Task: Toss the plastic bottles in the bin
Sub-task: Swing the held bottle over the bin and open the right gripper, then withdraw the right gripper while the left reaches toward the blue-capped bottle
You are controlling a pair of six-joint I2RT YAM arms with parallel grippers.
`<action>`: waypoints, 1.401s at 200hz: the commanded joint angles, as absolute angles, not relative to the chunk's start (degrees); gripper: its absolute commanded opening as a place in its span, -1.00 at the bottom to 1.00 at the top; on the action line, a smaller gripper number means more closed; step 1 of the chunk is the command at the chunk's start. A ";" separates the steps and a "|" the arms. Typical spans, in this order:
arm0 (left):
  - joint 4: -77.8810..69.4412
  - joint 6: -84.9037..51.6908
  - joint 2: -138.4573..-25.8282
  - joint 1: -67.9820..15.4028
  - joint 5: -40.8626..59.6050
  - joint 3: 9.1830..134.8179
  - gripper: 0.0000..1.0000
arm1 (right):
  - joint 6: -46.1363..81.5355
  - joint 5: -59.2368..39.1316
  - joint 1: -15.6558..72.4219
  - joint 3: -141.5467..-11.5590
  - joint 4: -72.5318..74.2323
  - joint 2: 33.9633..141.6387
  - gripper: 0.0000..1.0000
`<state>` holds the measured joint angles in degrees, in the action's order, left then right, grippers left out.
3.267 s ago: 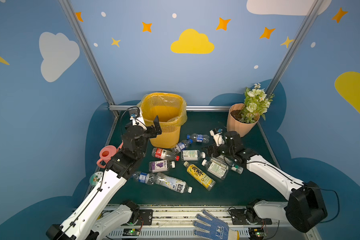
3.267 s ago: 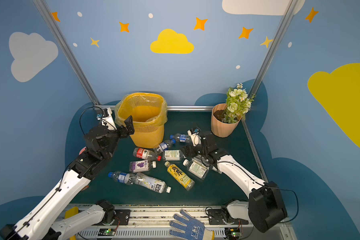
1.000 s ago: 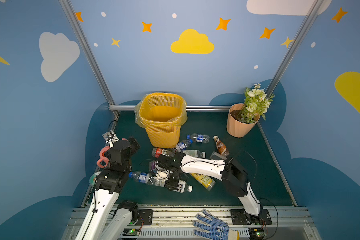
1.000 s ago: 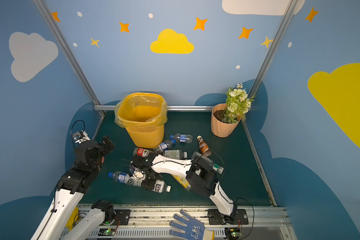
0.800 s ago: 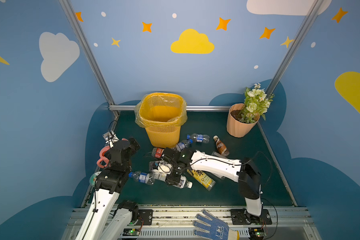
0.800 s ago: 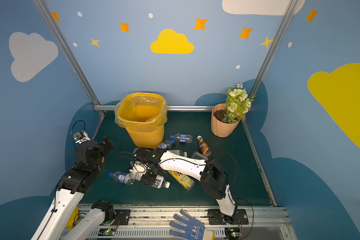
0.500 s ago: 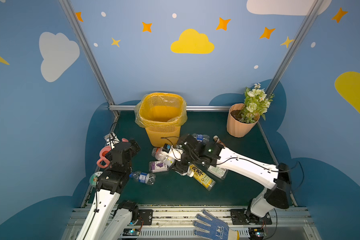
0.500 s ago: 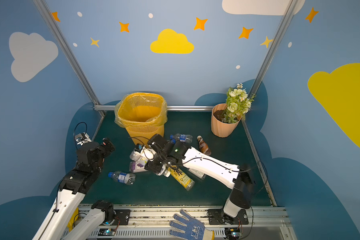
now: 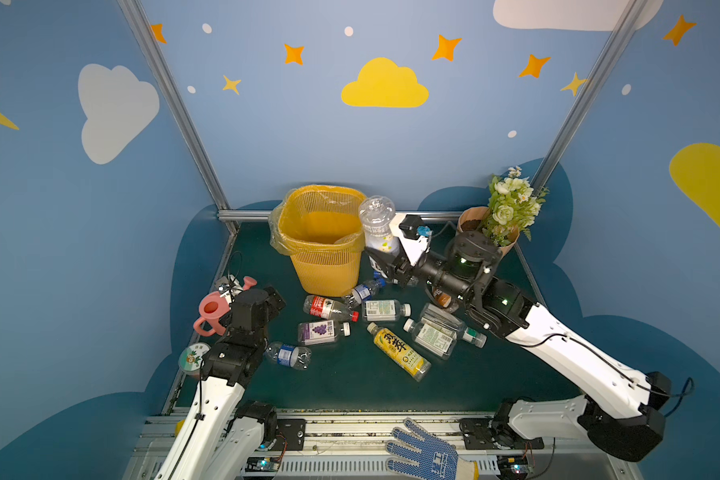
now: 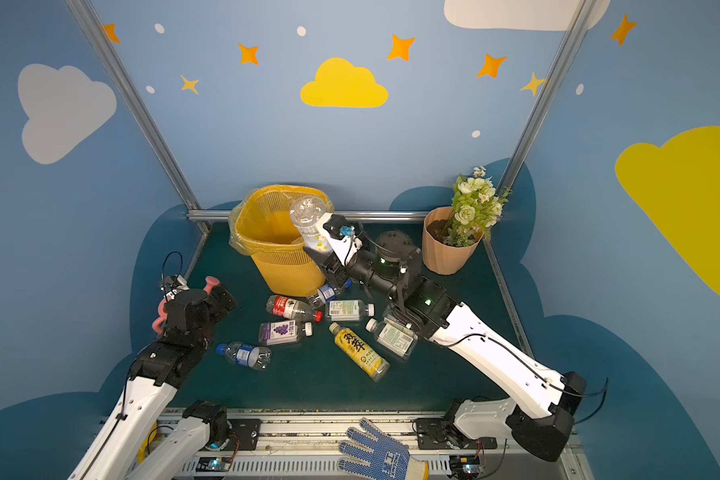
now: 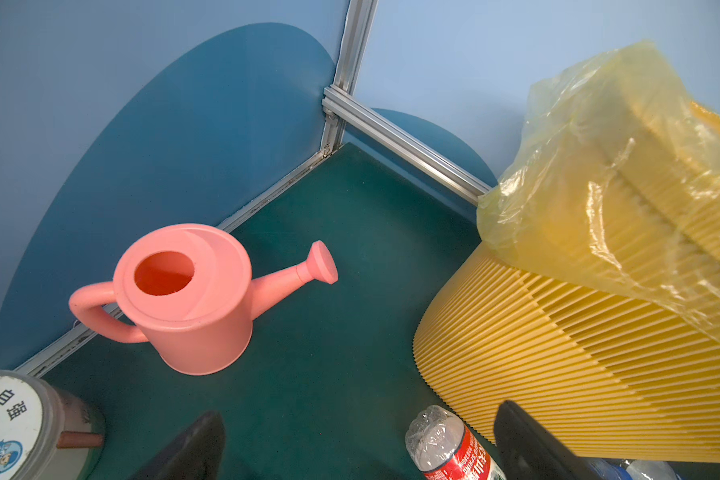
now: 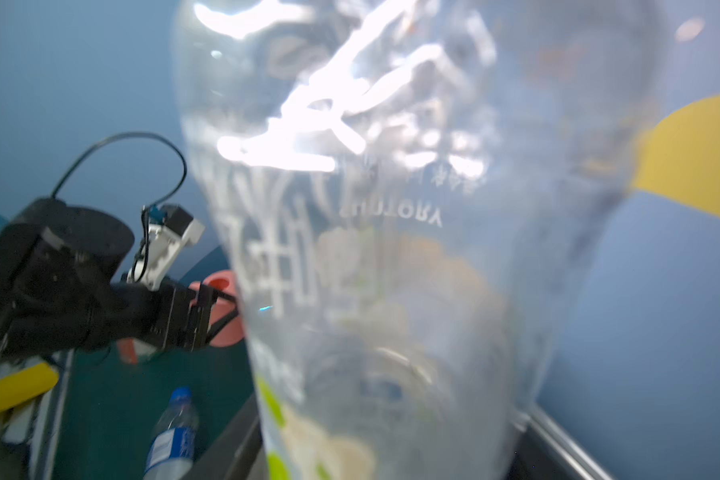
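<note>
Lifting a clear Suntory bottle [image 9: 377, 220] up beside the rim of the yellow mesh bin [image 9: 325, 270].

On the green bench [image 9: 350, 386], the bin stands just beyond the right hand [image 9: 382, 258], toward the left arm's side. The right hand pinches the bottle near its neck end. From the hand the bottle's long axis rises nearly upright, base uppermost, about level with the rim. The top views do not settle whether it hangs over the mouth or just outside, so the drop probably needs a short carry binward. The left hand [image 9: 274, 297], spread and empty, hovers low and farther off, with a red-labelled bottle [image 11: 454, 449] just ahead of it. Other loose bottles [image 9: 400, 351] lie below the right hand.
</note>
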<state>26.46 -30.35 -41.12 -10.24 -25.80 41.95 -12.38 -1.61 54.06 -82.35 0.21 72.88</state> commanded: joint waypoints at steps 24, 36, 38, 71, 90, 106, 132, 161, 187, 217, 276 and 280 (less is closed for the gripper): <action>27.02 -34.08 -40.02 -10.00 -25.52 40.52 1.00 | -13.81 -4.76 53.01 -86.03 18.62 73.50 0.18; 27.29 -34.36 -39.99 -10.02 -25.42 40.43 1.00 | -13.15 -6.34 52.62 -88.37 19.46 75.98 0.18; 27.37 -34.39 -39.95 -10.09 -25.45 40.43 1.00 | -13.02 -6.66 52.53 -88.74 19.57 76.50 0.18; 27.46 -33.90 -38.96 -10.04 -27.12 40.51 1.00 | -3.97 -11.33 48.39 -103.37 13.21 91.63 0.18; 27.15 -33.19 -37.81 -10.02 -27.33 40.60 1.00 | 1.38 -16.23 45.43 -115.52 4.77 103.56 0.22; 28.08 -32.17 -37.37 -9.95 -27.33 41.14 1.00 | 4.09 -19.75 43.51 -131.28 -8.48 114.40 0.30; 31.63 -29.48 -36.12 -10.01 -29.59 43.53 1.00 | 3.73 -20.86 41.95 -154.19 -25.21 124.90 0.71; 33.61 -28.70 -35.00 -10.02 -29.83 45.70 1.00 | 2.13 -18.47 40.88 -153.93 -26.04 119.77 0.83; 35.04 -31.09 -34.42 -10.02 -29.79 46.46 1.00 | -0.81 -15.21 40.85 -139.30 -19.33 106.99 0.84; 36.64 -35.87 -32.90 -10.00 -29.97 46.14 1.00 | -3.60 -12.22 40.84 -121.13 -11.83 93.36 0.85; 49.20 -52.65 -31.49 -11.37 -28.82 45.40 1.00 | -3.44 -2.02 38.92 -86.67 -5.53 75.14 0.87; 49.57 -53.70 -31.46 -11.57 -28.21 45.12 1.00 | -2.84 -1.42 38.62 -84.60 -5.13 74.15 0.87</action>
